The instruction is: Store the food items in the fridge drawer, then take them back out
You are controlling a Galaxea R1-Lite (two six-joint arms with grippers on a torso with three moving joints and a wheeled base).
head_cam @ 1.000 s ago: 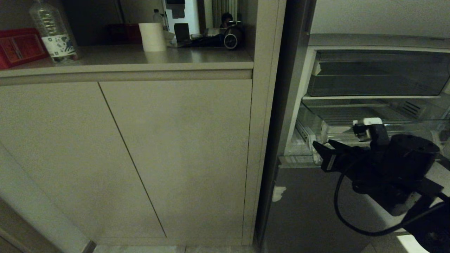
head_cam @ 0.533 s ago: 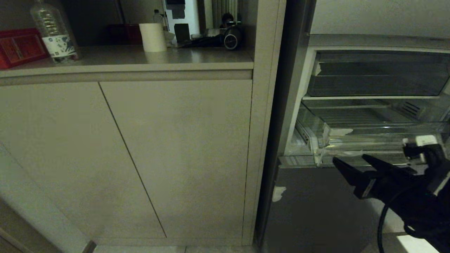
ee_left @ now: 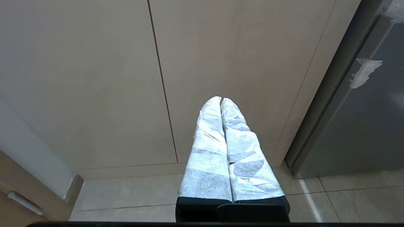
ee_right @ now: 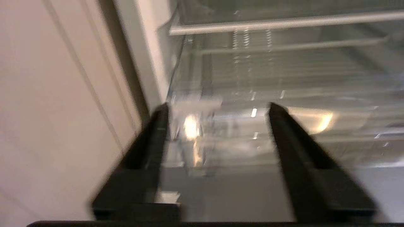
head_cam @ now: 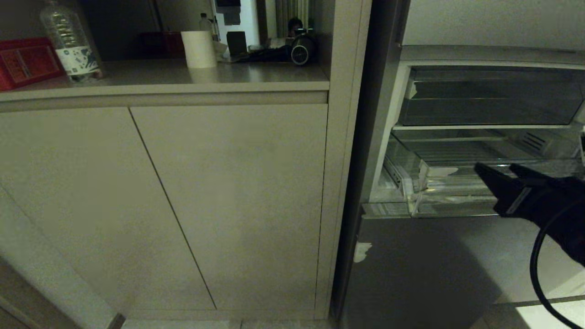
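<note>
The fridge drawer (head_cam: 457,188) is a clear shallow bin with white tape scraps on its front left corner, pulled partly out of the open fridge at the right. My right gripper (head_cam: 495,167) hangs in front of the drawer's front wall, level with its rim, with its black fingers spread and nothing between them. Its wrist view shows the gripper (ee_right: 218,107) open and aimed at the drawer (ee_right: 236,138). The food items are out of view. My left gripper (ee_left: 221,99), with white-wrapped fingers pressed together, is parked low and points at the cabinet doors.
A darker smoky bin (head_cam: 489,97) sits on the shelf above the drawer. Below it is a grey fridge front (head_cam: 411,269) with a white tape scrap (head_cam: 362,252). Beige cabinet doors (head_cam: 228,205) fill the left. The counter holds a bottle (head_cam: 69,42), a white roll (head_cam: 198,48) and a red box (head_cam: 25,61).
My right gripper has moved right, away from the drawer's taped left corner, dipping and then rising to rim height. Most of the arm has left the head view. The left arm has not moved.
</note>
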